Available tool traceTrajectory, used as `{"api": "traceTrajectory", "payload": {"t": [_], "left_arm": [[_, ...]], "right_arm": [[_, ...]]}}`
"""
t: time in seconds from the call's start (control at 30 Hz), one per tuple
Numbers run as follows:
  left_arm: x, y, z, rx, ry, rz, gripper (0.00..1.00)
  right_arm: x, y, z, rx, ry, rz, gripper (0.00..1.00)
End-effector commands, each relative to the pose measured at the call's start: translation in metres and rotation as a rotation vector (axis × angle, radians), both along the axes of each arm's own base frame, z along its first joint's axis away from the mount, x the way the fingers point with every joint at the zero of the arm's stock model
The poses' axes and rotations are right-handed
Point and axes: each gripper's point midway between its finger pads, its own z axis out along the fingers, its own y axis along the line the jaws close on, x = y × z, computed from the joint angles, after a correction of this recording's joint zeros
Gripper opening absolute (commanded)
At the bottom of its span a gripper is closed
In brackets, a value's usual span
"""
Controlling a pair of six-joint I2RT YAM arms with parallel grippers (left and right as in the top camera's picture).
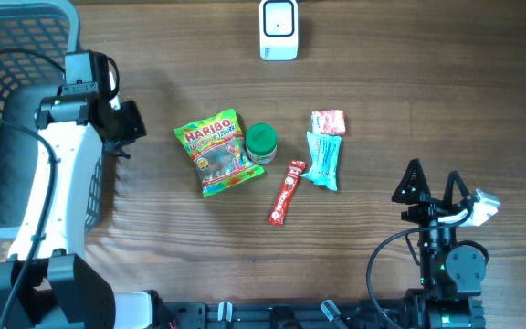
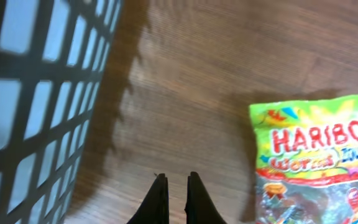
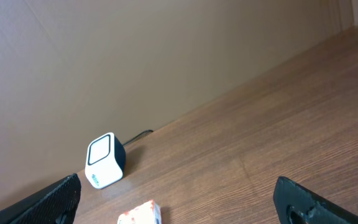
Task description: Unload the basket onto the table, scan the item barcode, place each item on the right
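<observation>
Overhead, mesh basket (image 1: 3, 55) left, green-lidded jar (image 1: 261, 142) beside Haribo bag (image 1: 213, 153)

Haribo bag (image 2: 316, 155) blurred, cut by right edge; pink packet (image 3: 140, 214) cut by bottom edge.

The Haribo gummy bag (image 1: 215, 153) lies centre, the green-lidded jar (image 1: 261, 143) seemingly touching its right; the white cube scanner (image 1: 278, 29) sits behind, the grey mesh basket (image 1: 7, 55) at my left.

Wooden table (image 1: 427, 91), brown grain; plain beige wall (image 3: 104, 62) behind; soft shadows.
</observation>
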Motion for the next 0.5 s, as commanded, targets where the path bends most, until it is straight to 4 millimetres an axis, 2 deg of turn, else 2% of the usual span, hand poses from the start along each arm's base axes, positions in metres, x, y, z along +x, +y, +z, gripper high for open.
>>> {"api": "traceTrajectory", "payload": {"t": [0.0,0.03,0.1,0.13,0.17,0.2,0.23,0.3,0.4,0.43,0.47], "left_arm": [[0.016,-0.035,0.027,-0.031,-0.139,-0.096,0.04],[0.030,-0.049,0.055,-0.030,-0.267,-0.129,0.04],[0.047,-0.054,0.102,-0.022,-0.471,-0.113,0.04],[0.052,-0.050,0.129,-0.010,-0.574,-0.089,0.04],[0.054,-0.038,0.173,0.039,-0.730,-0.043,0.04],[0.050,-0.025,0.203,0.088,-0.827,-0.005,0.04],[0.043,-0.016,0.235,0.143,-0.920,0.004,0.04],[0.028,-0.006,0.277,0.202,-1.030,0.007,0.04],[-0.007,0.001,0.349,0.258,-1.239,0.018,0.04],[-0.027,0.001,0.381,0.261,-1.330,0.029,0.04],[-0.039,0.001,0.393,0.262,-1.360,0.033,0.04]], "right_arm": [[-0.001,0.000,0.002,-0.014,-0.008,-0.003,1.00],[-0.001,0.000,0.002,-0.015,-0.008,-0.002,1.00],[-0.001,0.000,0.002,-0.015,-0.008,-0.003,1.00],[-0.001,0.000,0.002,-0.015,-0.008,-0.002,1.00],[-0.001,0.000,0.002,-0.014,-0.008,-0.003,1.00],[-0.001,0.000,0.002,-0.015,-0.008,-0.003,1.00],[-0.001,0.000,0.002,-0.015,-0.008,-0.003,1.00],[-0.001,0.000,0.002,-0.015,-0.008,-0.003,1.00],[-0.001,0.000,0.002,-0.015,-0.008,-0.003,1.00],[-0.001,0.000,0.002,-0.015,-0.008,-0.002,1.00],[-0.001,0.000,0.002,-0.014,-0.008,-0.003,1.00]]}}
